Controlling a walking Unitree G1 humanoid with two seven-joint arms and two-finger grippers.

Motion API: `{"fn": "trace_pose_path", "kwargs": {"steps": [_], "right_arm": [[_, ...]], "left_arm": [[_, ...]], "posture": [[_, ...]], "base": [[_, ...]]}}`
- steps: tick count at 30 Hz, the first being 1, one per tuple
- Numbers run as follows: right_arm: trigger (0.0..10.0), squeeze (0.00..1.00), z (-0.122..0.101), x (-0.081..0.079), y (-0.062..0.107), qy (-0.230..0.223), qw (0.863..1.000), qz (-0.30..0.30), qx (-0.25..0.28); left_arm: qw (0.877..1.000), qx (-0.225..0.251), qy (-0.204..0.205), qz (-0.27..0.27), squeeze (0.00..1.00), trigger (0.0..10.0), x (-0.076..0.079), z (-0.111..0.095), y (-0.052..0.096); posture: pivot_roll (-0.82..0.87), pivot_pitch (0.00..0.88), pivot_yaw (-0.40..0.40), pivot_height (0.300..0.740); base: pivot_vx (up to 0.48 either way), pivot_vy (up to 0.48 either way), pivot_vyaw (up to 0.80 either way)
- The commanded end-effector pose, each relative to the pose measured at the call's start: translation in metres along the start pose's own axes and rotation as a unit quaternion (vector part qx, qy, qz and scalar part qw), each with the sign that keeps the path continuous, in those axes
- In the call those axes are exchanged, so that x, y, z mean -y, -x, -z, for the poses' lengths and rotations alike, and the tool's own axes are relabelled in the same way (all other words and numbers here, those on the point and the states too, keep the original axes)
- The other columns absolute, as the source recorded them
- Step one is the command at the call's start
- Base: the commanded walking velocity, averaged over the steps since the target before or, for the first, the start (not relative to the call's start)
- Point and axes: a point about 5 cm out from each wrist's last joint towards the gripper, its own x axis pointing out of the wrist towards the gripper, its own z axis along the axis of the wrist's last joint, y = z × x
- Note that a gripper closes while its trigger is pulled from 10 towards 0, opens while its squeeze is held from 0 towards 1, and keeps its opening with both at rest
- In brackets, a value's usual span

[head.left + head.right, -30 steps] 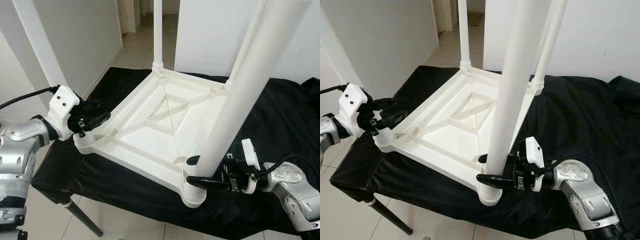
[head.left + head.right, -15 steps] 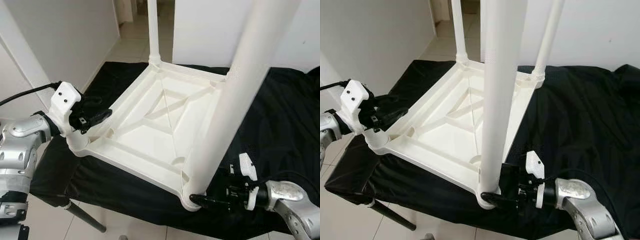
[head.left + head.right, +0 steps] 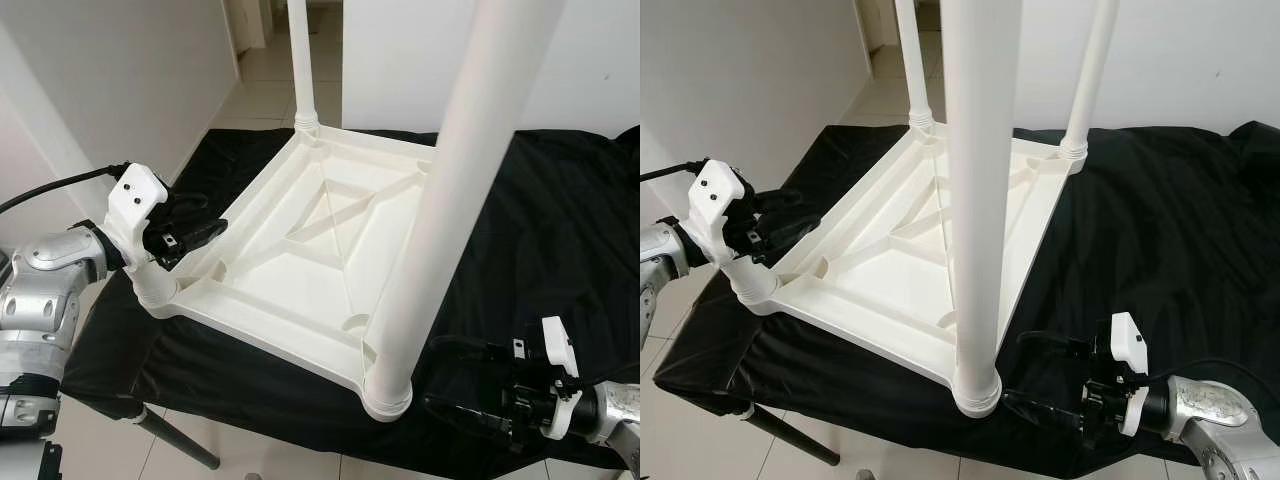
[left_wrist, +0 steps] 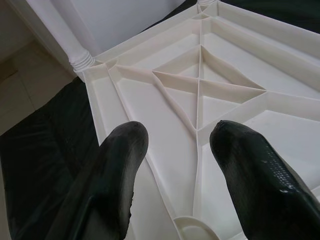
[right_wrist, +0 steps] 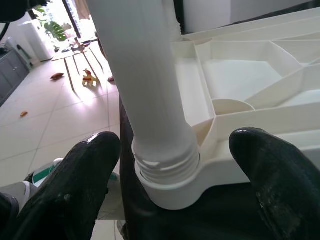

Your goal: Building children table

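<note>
Right gripper (image 3: 1045,378) is backing off the near leg (image 3: 976,200), fingers apart; left gripper (image 3: 195,232), fingers spread, is hovering over the tabletop (image 3: 300,250) corner.

No legible text, label, brand, number or sign appears on any surface in these views.

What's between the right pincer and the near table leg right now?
Nothing but bare black cloth. In the right eye view the right pincer sits open, just off the near leg, not touching its socket.
</note>
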Motion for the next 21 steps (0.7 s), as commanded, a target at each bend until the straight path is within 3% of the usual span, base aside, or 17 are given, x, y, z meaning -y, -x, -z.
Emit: {"fn": "trace_pose_path", "kwargs": {"steps": [1, 3, 5, 9, 14, 18, 20, 21], "right_arm": [[10.0, 0.00, -0.003, 0.004, 0.006, 0.009, 1.000, 0.023, -0.002], [10.0, 0.00, -0.003, 0.007, 0.010, 0.011, 0.999, 0.043, -0.001], [10.0, 0.00, -0.002, 0.020, 0.010, 0.023, 0.993, 0.112, 0.014], [10.0, 0.00, -0.002, 0.025, 0.008, 0.021, 0.990, 0.137, 0.019], [10.0, 0.00, 0.000, 0.046, -0.016, 0.030, 0.967, 0.247, 0.061], [10.0, 0.00, 0.005, 0.060, -0.017, 0.024, 0.949, 0.308, 0.058], [10.0, 0.00, 0.006, 0.071, -0.018, 0.020, 0.933, 0.355, 0.060], [10.0, 0.00, 0.006, 0.071, -0.018, 0.020, 0.933, 0.355, 0.060]], "left_arm": [[1.000, -0.002, -0.009, 0.013, 0.00, 10.0, -0.001, -0.002, -0.001], [1.000, -0.002, -0.008, 0.015, 0.00, 10.0, 0.000, -0.002, -0.001], [0.999, -0.005, -0.006, 0.032, 0.00, 10.0, 0.006, 0.001, -0.001], [0.999, -0.007, -0.005, 0.040, 0.00, 10.0, 0.009, 0.003, -0.001], [0.997, -0.035, -0.011, 0.067, 0.00, 10.0, 0.023, 0.021, -0.004], [0.997, -0.037, -0.006, 0.068, 0.00, 10.0, 0.025, 0.026, -0.007], [0.997, -0.042, -0.005, 0.072, 0.00, 10.0, 0.028, 0.029, -0.009], [0.997, -0.042, -0.005, 0.072, 0.00, 10.0, 0.028, 0.029, -0.009]], "posture": [[-0.04, 0.001, 0.123, 0.740], [-0.05, 0.001, 0.112, 0.740], [-0.05, 0.002, 0.104, 0.740], [-0.05, 0.002, 0.104, 0.740], [-0.04, 0.002, 0.057, 0.740], [-0.03, 0.001, 0.044, 0.740], [-0.03, 0.000, 0.037, 0.740], [-0.03, 0.000, 0.037, 0.740]], "base": [[0.000, 0.000, 0.00], [0.000, 0.000, 0.00], [0.000, 0.000, 0.00], [0.000, 0.000, 0.00], [0.000, 0.000, 0.00], [0.000, 0.000, 0.00], [0.000, 0.000, 0.00], [0.000, 0.000, 0.00]]}}
